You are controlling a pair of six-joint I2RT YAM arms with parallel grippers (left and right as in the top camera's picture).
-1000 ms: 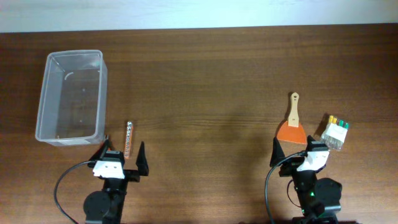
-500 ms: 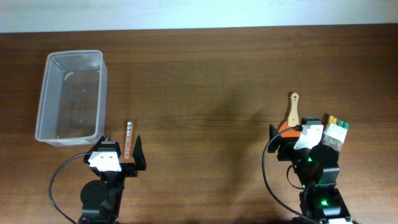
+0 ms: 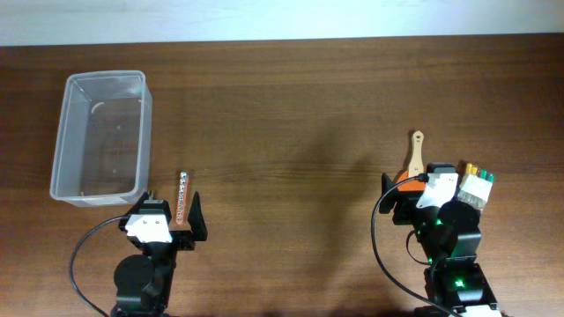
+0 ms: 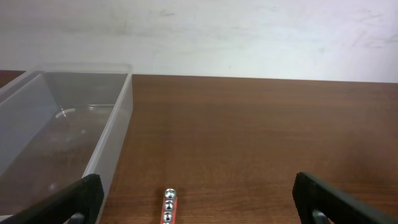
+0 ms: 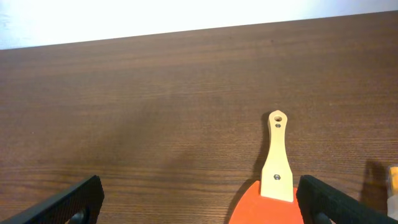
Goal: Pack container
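The container (image 3: 146, 132), at the far-left corner of the counter (image 3: 291, 106), looks light, slippery and probably thin-walled; pinch its rim. Left end effector (image 3: 172, 214) and right end effector (image 5: 199, 200) both released.

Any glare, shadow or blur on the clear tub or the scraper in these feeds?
Overhead: even light, the container rim reads clearly, only a faint broad shadow on the table mid-frame. Left wrist: sharp, one small bright glint inside the container, walls hazy. Right wrist: the scraper is crisp, with a soft shadow on the wood to its left.
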